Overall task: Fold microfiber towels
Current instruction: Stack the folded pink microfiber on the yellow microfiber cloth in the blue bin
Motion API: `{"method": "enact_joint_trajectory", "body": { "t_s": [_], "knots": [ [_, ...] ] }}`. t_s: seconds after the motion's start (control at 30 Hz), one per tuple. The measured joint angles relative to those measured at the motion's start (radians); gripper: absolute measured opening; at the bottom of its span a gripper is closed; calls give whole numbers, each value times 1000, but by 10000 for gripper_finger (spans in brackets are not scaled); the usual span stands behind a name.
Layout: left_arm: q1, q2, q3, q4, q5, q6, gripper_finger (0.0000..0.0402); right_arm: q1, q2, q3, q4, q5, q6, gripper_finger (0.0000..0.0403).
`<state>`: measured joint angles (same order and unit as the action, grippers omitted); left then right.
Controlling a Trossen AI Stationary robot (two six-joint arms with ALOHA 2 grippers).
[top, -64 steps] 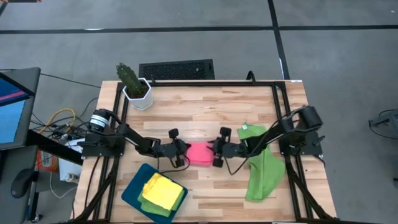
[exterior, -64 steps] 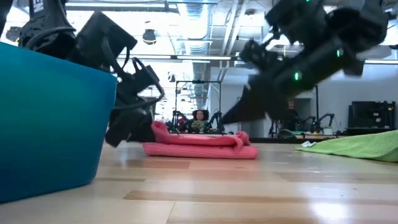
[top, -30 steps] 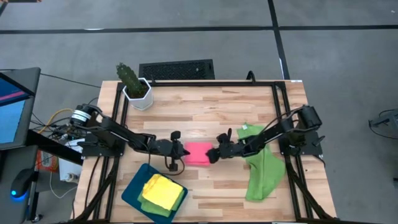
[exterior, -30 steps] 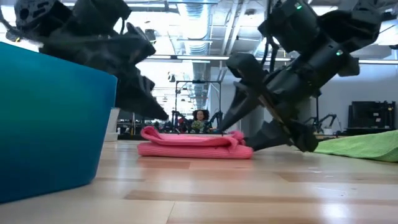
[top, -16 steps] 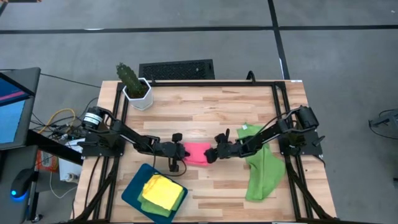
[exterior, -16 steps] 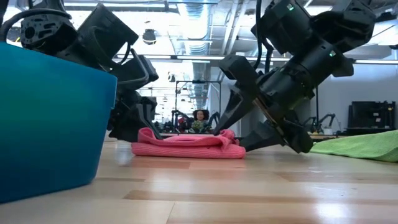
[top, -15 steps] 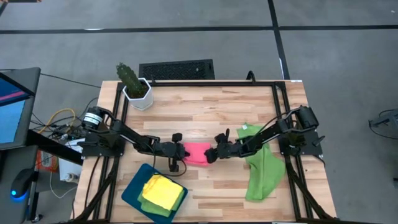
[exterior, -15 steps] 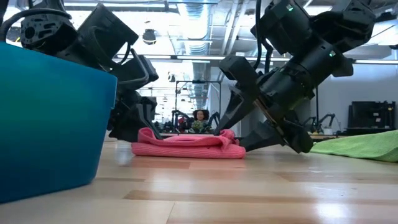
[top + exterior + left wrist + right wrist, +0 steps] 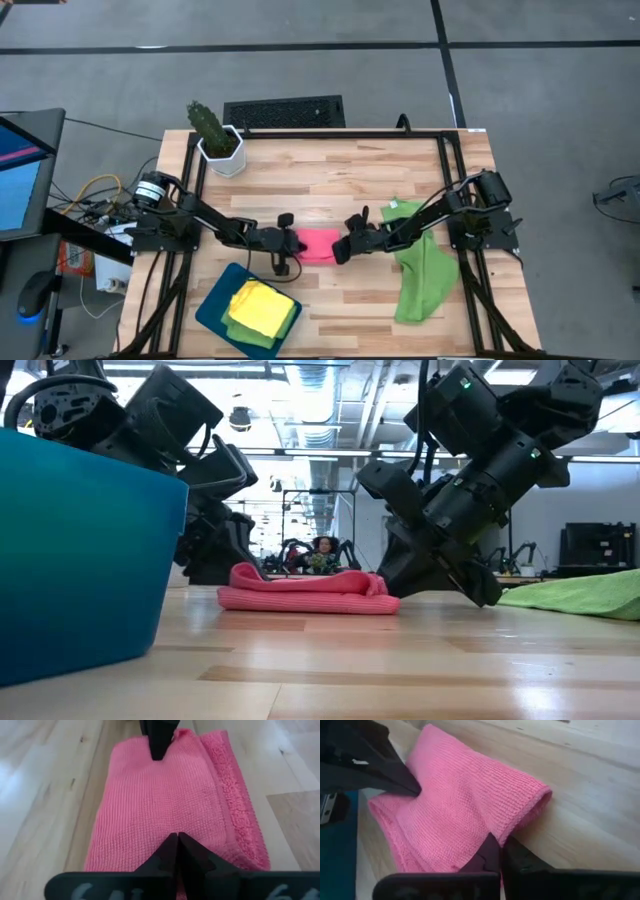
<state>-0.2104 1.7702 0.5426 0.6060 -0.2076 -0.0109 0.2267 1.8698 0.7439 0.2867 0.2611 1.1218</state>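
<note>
A folded pink towel (image 9: 320, 245) lies flat on the table's middle, between my two grippers. My left gripper (image 9: 293, 247) is shut, its tips on the towel's left end (image 9: 150, 820). My right gripper (image 9: 341, 250) is shut on the towel's right end. On the near left stands a dark teal tray (image 9: 212, 305). It holds a folded yellow towel (image 9: 262, 306) on top of a lime green one. Another lime green towel lies crumpled at the right, partly under my right arm. My left gripper rests its shut fingertips on the pink towel's top face near its left end (image 9: 172, 826), slanting down from the table's left. No cloth shows between the fingers. The towel lies flat on the table. My right gripper pinches the towel's right end (image 9: 482, 827) between its two fingers, slanting down from the table's right. How many layers it has, I cannot tell. The towel's underside stays on the table.
A potted cactus (image 9: 213, 138) stands at the far left corner. A black frame (image 9: 320, 133) runs round the tabletop. Bare wood shows along the far side and at the near middle. A monitor (image 9: 20, 170) stands left of the table.
My left gripper has come down onto the pink towel's left end, staying shut. My right gripper, wide open around the towel's right end a second ago, has shut on it. The towel stays flat on the table.
</note>
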Motion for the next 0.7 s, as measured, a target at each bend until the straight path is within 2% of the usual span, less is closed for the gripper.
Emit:
{"method": "enact_joint_trajectory", "body": {
  "t_s": [0.13,0.23,0.53,0.7],
  "knots": [
    [0,-31,15,-49,-40,0,6,-12,-15,-1,21,-11,-53,18],
    [0,-107,29,-154,-68,6,6,-30,-55,-6,0,-17,-136,10],
    [-21,-488,88,-562,-151,-28,6,-141,-248,5,-13,-90,-423,5],
    [-61,-705,92,-708,-201,-106,6,-182,-276,107,-101,-147,-528,5]
  ]
}}
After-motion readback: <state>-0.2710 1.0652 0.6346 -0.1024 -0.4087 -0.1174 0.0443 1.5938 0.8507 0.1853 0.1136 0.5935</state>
